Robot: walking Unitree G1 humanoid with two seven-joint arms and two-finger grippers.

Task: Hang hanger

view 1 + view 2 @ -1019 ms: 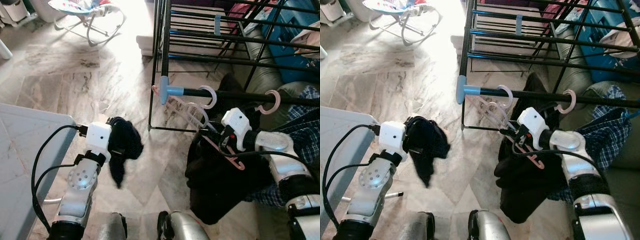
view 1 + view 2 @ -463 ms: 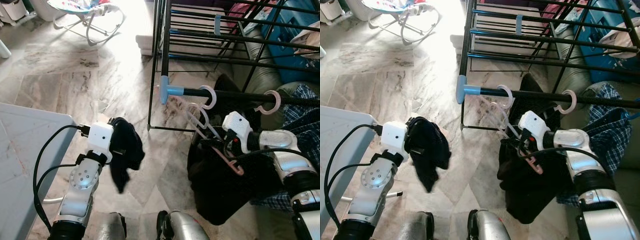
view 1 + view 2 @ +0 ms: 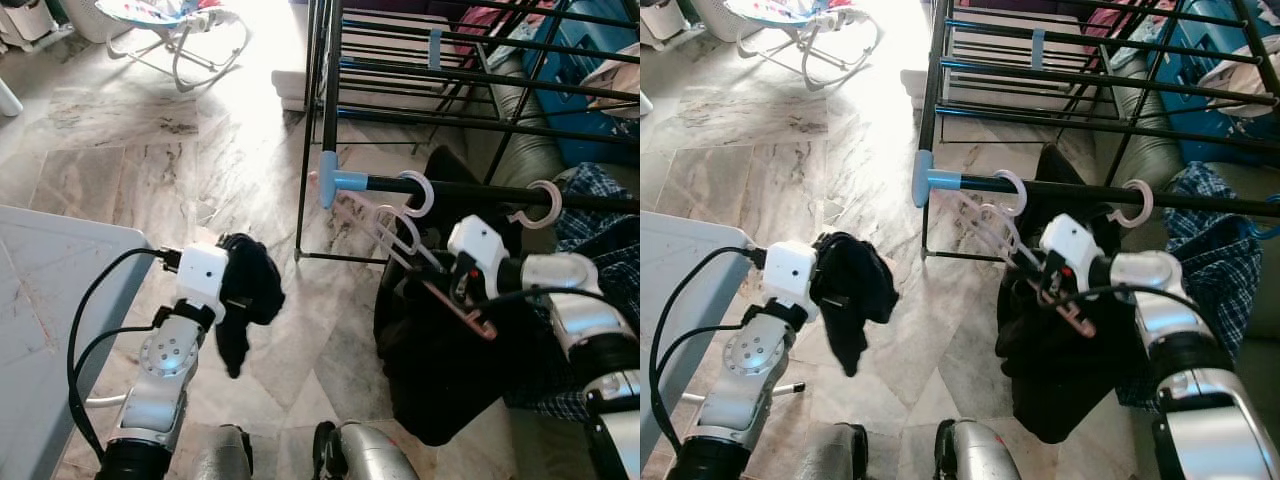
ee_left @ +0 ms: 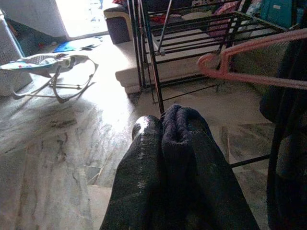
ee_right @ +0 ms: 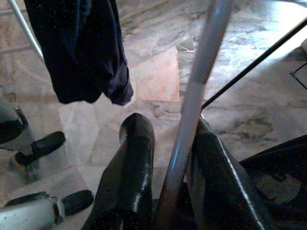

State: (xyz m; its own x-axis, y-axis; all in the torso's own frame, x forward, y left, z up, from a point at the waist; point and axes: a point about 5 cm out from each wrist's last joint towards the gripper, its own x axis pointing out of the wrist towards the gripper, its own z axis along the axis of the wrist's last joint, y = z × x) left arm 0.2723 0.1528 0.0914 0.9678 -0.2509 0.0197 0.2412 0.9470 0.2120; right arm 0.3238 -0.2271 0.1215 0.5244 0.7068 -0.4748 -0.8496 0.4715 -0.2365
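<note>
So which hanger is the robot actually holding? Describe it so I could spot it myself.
Find the black drying rack and follow its front rail with the blue end cap. Two hooks hang on that rail; the right gripper holds a pink hanger just below it, carrying no garment. Unlike the others, it's tilted and in the gripper.

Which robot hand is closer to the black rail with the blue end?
The right. The right gripper holds a pink hanger just below the black rail. The left gripper, clutching a dark cloth, is out over the floor, away from it.
</note>
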